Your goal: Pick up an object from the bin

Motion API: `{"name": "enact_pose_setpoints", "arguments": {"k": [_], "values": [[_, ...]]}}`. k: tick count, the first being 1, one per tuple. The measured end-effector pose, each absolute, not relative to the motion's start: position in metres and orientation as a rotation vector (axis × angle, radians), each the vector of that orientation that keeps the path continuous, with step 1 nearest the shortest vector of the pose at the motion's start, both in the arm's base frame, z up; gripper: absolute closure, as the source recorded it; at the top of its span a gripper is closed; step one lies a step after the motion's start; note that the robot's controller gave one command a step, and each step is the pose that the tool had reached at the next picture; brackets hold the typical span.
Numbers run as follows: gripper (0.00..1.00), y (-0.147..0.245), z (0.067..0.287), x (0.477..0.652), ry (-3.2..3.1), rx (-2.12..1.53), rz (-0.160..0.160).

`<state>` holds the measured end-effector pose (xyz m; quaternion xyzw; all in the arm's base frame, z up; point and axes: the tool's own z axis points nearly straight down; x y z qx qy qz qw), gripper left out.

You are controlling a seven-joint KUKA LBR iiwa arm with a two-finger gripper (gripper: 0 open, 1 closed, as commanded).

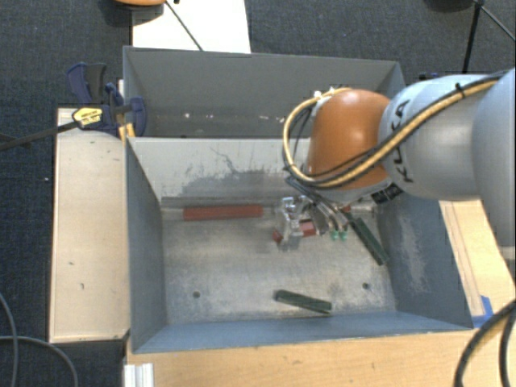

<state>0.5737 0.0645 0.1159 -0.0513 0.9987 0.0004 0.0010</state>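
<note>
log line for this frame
gripper low, mid bin | red bar at view left of it | dark stick at front

One camera looks down (somewhat from one side) into the bin (145,240).

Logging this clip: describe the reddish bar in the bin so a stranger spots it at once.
In the grey bin, look along the floor's far edge. Left of the gripper lies a bar, parallel to the rear wall. It is reddish-brown; the front stick and the right stick are dark green and shorter.
</note>
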Motion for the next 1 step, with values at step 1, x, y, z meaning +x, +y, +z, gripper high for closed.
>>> {"name": "enact_pose_setpoints", "arguments": {"k": [1], "values": [[1.00,0.0651,0.2346,0.5422,3.136,-0.134,0.001]]}}
